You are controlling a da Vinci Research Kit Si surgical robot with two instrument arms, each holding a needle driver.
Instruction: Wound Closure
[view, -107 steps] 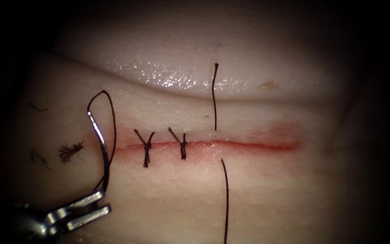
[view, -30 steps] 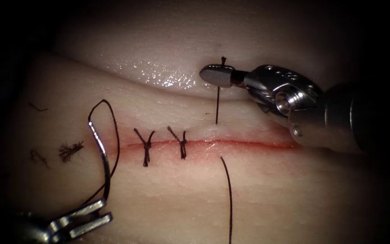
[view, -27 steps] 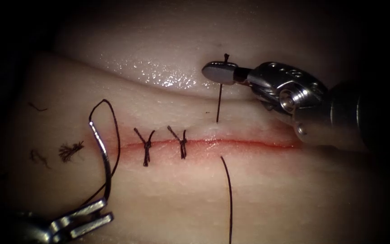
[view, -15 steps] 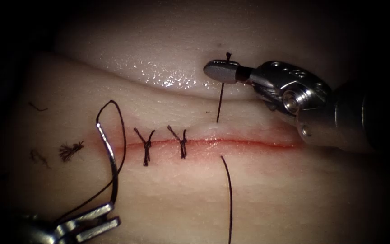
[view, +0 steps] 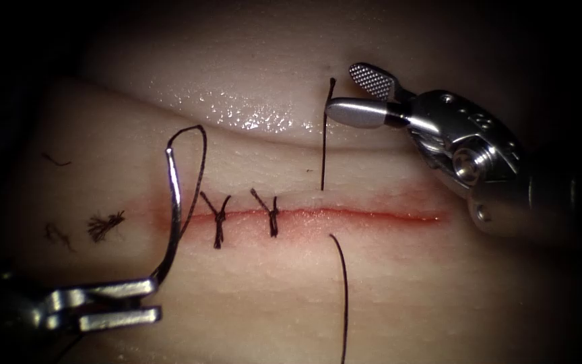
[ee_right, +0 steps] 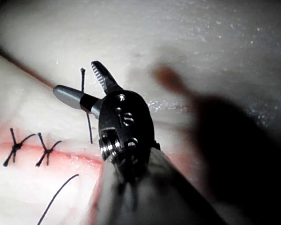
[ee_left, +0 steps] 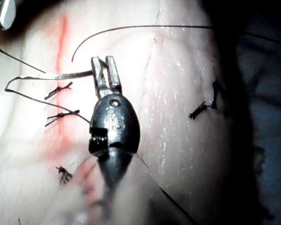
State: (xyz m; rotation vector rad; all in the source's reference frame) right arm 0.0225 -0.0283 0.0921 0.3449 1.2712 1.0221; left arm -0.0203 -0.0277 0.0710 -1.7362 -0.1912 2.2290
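Tissue [view: 385,290]: pale pork belly, seen across the endoscope frame, with a fold and a wet sheen along the upper middle.

Cut [view: 372,216]: a horizontal red line through the centre of the frame, tinged with red fluid [view: 426,195] along its margins.

Tied stitches: two are seen on the left part of the cut, the first [view: 218,219] left of the second [view: 271,216], both dark and knotted.

Left gripper [view: 144,300]: placed at the lower left of the frame, clenched on the needle [view: 173,216] near its lower end. The needle is held clear of the tissue, curving upward from the jaws to a point at the upper left of the stitches, above the cut's left end.

Thread [view: 197,168]: a dark loop is carried from the needle's upper end and drops back beside the needle toward the left gripper. A short upright tail [view: 325,135] is seen emerging from the tissue just above the cut, centre frame. A further strand [view: 341,290] is seen leaving the tissue just below the cut and running to the bottom edge.

Right gripper [view: 353,91]: placed at the upper right, released, nothing held; its lower jaw lies just beside the top of the upright tail.

Cut ends of thread [view: 106,226]: small frayed pieces are noted on the tissue at the left of the frame.
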